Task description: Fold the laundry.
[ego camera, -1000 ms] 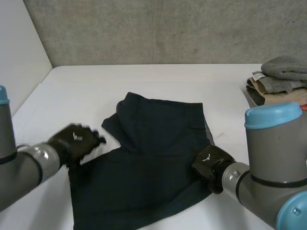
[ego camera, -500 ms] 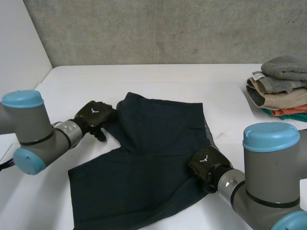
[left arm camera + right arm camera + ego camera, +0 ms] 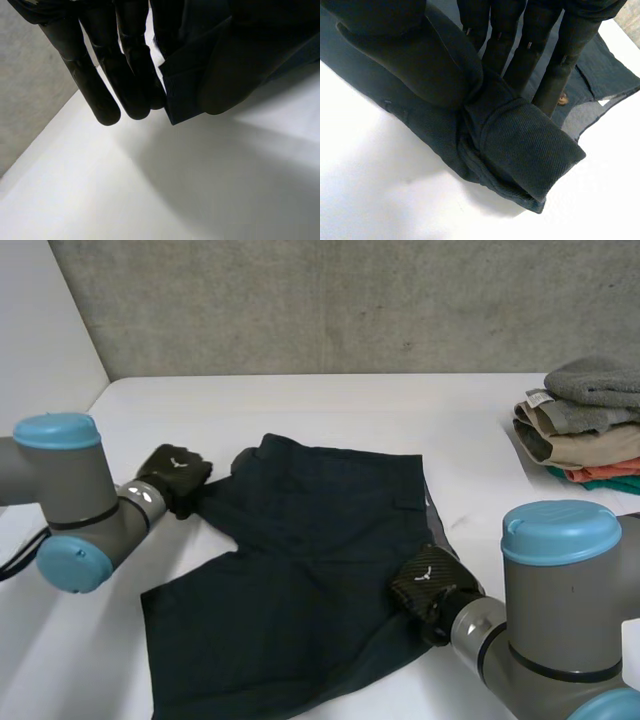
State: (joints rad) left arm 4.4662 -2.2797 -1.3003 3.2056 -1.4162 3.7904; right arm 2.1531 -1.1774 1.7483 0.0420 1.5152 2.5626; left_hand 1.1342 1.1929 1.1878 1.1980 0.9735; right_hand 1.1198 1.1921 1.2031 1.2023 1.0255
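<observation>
A pair of dark navy shorts (image 3: 310, 570) lies spread on the white table (image 3: 330, 405). My left hand (image 3: 172, 478) is at the shorts' far left corner, and its fingers (image 3: 117, 75) pinch the hem (image 3: 200, 80) against the thumb. My right hand (image 3: 430, 580) sits at the shorts' right edge. There its thumb (image 3: 415, 60) and fingers (image 3: 555, 65) clamp a bunched fold of the cloth (image 3: 520, 145).
A stack of folded laundry (image 3: 585, 420), grey on top, then tan, orange and teal, stands at the table's far right. A concrete wall (image 3: 350, 300) runs behind the table. My right arm (image 3: 550, 620) looms at the near right.
My left hand moved from the shorts' near left side to their far left corner and closed on the hem. The right hand kept its grip and shifted only slightly.
</observation>
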